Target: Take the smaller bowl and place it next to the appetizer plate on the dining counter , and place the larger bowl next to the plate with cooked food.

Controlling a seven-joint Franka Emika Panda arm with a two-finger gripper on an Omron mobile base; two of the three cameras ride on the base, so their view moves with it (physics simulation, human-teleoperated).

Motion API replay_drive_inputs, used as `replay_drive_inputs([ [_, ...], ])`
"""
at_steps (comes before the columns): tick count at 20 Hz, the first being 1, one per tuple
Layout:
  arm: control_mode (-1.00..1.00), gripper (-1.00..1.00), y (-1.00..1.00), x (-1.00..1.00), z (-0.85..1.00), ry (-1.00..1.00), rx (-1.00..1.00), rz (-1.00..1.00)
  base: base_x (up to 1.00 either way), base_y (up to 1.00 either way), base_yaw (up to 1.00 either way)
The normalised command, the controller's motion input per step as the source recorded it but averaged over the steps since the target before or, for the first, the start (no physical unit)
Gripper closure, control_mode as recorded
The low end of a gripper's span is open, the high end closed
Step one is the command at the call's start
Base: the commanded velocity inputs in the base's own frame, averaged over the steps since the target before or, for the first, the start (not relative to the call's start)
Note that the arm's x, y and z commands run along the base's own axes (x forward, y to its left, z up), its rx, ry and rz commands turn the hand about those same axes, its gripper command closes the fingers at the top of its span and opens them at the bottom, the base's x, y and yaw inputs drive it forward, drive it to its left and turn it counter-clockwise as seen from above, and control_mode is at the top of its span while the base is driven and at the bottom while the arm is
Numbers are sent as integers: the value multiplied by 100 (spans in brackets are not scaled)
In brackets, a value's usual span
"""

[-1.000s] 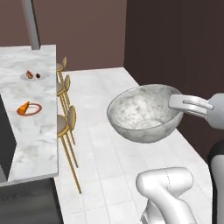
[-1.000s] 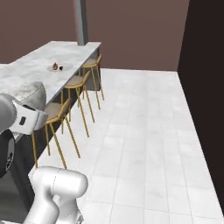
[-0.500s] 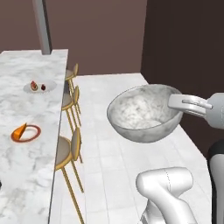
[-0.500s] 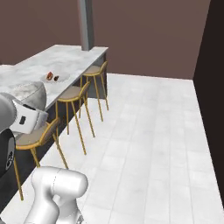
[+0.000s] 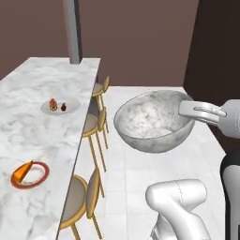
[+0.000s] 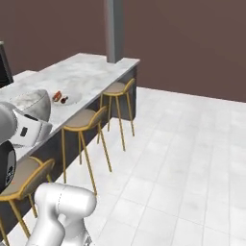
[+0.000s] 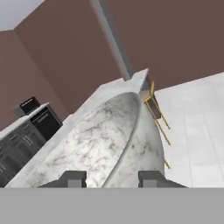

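The larger bowl (image 5: 151, 123), grey-white marble, hangs in the air to the right of the dining counter (image 5: 33, 136). My gripper (image 5: 188, 110) is shut on its right rim. In the hand view the larger bowl (image 7: 109, 138) stands on edge between my fingertips (image 7: 73, 178). On the counter's far part lies the plate with cooked food (image 5: 60, 106), well left of the bowl. Nearer me lies the appetizer plate (image 5: 30, 174) with its orange wedge. From the right side the larger bowl (image 6: 32, 103) and the plate with cooked food (image 6: 64, 99) sit close together. The smaller bowl is out of view.
Wooden stools (image 5: 83, 197) stand in a row along the counter's right side, under its edge. A grey pillar (image 5: 72, 30) rises at the counter's far end. White tiled floor (image 6: 182, 158) opens to the right. Dark kitchen cabinets (image 7: 22, 131) lie beyond the counter.
The whole picture has shifted: the base has moved and the counter and both plates now lie closer and more in front. The bowl stays in my gripper, unchanged.
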Motion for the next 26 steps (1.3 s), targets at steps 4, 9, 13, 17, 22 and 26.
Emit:
replay_drive_inputs([
  [4, 100, 100, 0, 0, 0, 0, 0, 0, 100, -34, 33],
  [9, 100, 100, 0, 0, 0, 0, 0, 0, 100, -29, 35],
  [13, 100, 100, 0, 0, 0, 0, 0, 0, 100, -26, 33],
  [17, 100, 100, 0, 0, 0, 0, 0, 0, 100, -31, 35],
  [22, 100, 100, 0, 0, 0, 0, 0, 0, 100, -28, 36],
  [26, 100, 100, 0, 0, 0, 0, 0, 0, 100, -16, 36],
])
